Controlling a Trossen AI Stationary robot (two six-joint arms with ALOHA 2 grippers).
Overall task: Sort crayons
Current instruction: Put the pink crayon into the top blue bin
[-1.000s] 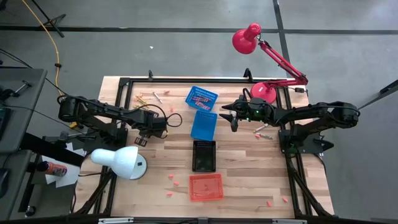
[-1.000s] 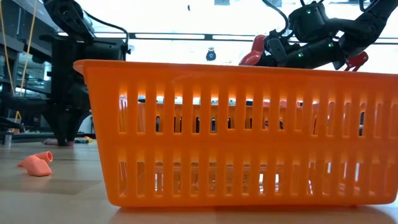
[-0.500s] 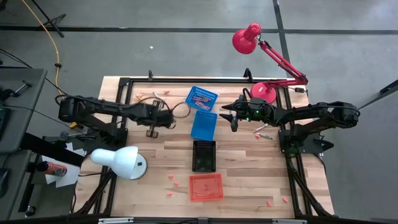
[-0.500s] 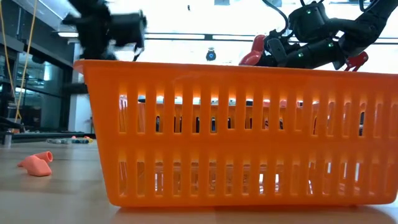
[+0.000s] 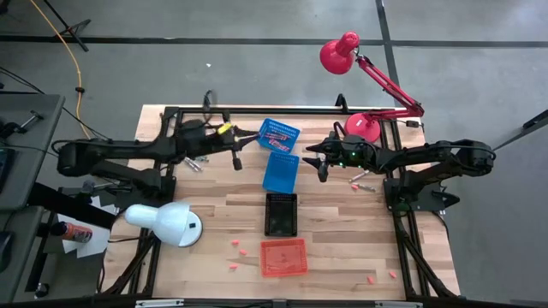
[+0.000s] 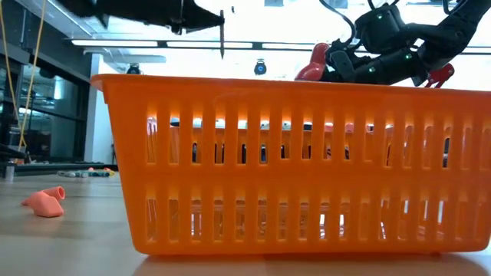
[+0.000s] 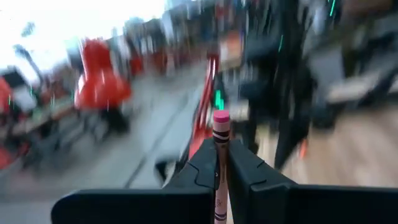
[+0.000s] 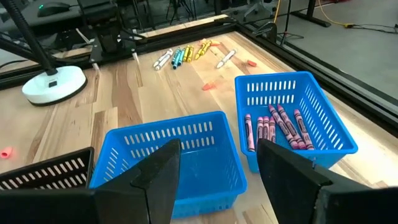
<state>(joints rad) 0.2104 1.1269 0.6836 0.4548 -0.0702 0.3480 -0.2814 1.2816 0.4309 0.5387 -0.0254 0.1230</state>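
Note:
My left gripper (image 5: 237, 152) reaches level from the table's left, high over the wood, and is shut on a pink crayon (image 7: 221, 134). In the low view the crayon (image 6: 222, 37) shows as a thin upright stick. My right gripper (image 5: 321, 162) hangs open beside the two blue baskets. The far basket (image 8: 292, 115) holds several pink crayons (image 8: 273, 127); the near one (image 8: 177, 158) shows none. Loose crayons (image 8: 186, 53) lie flat on the table's far left part. My left gripper pinches the pink crayon between its two fingers, somewhere along the wrapped shaft (image 7: 219, 177), with the pink end (image 7: 221, 118) sticking out past them. The fingers come level from the table's left and lie across the crayon. It stands upright, lifted clear of the table.
A black basket (image 5: 281, 214) and an orange basket (image 5: 282, 257) stand toward the near edge. A white lamp (image 5: 163, 221) sits at the near left, a red lamp (image 5: 364, 127) at the far right. More crayons (image 5: 360, 178) lie on the right; small pink bits (image 5: 238, 248) dot the near wood.
My left gripper has risen from the table's left part and swung from pointing down to level. It has travelled toward the far edge and right, toward the blue baskets. The pink crayon has come up with it, clear of the table.

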